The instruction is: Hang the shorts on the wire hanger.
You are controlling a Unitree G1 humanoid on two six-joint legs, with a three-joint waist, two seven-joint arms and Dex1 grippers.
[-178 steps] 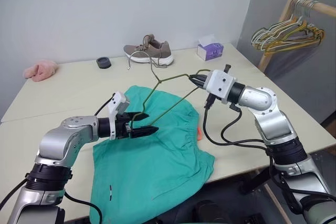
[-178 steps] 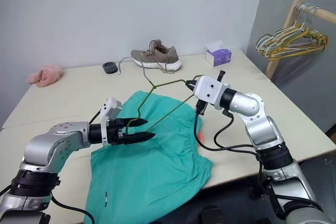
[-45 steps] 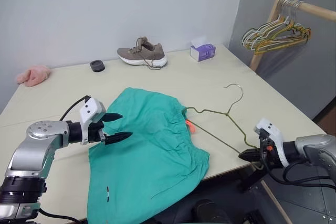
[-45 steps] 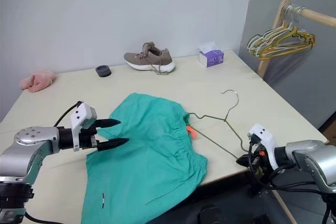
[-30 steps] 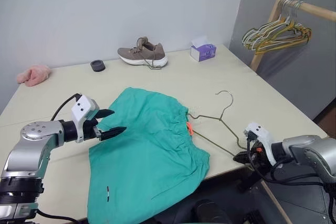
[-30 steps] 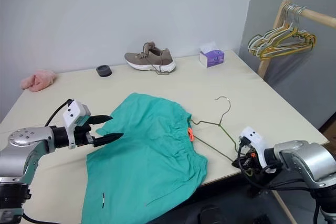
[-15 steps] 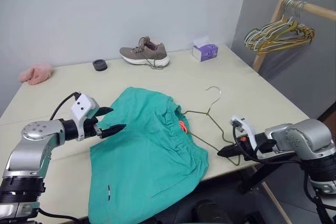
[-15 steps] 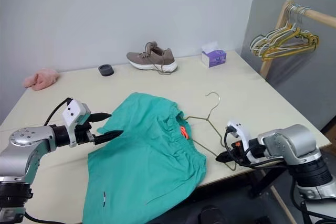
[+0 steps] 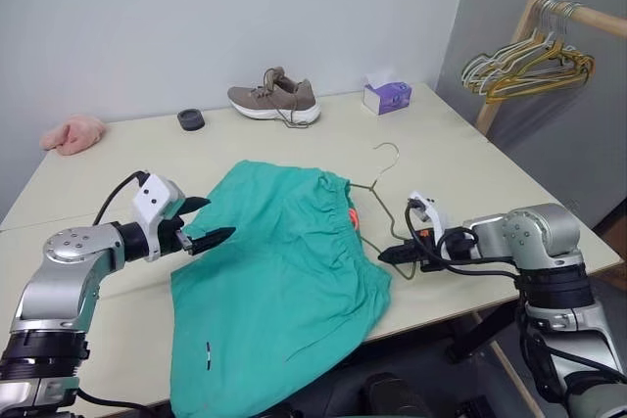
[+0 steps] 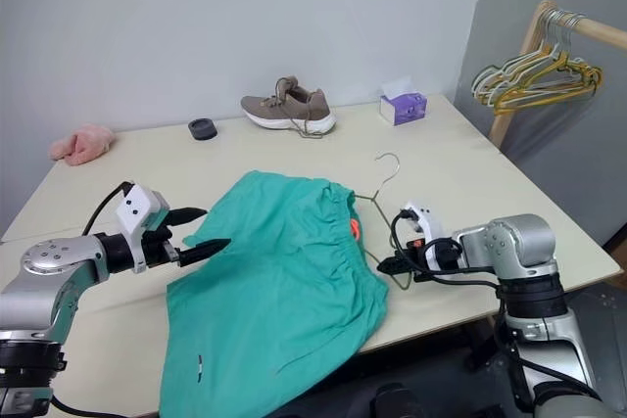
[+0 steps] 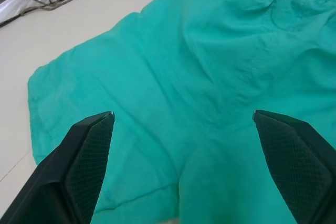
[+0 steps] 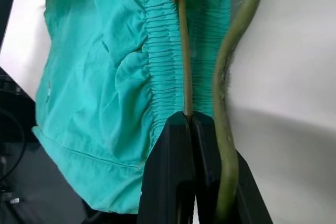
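Wire hanger hook toward far wall

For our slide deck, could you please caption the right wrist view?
Right end effector shut on the wire hanger, beside the shorts' gathered waistband.

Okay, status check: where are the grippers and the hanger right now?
Left gripper open over the shorts. Right gripper shut on the wire hanger, wire at the waistband. Nothing blocking.
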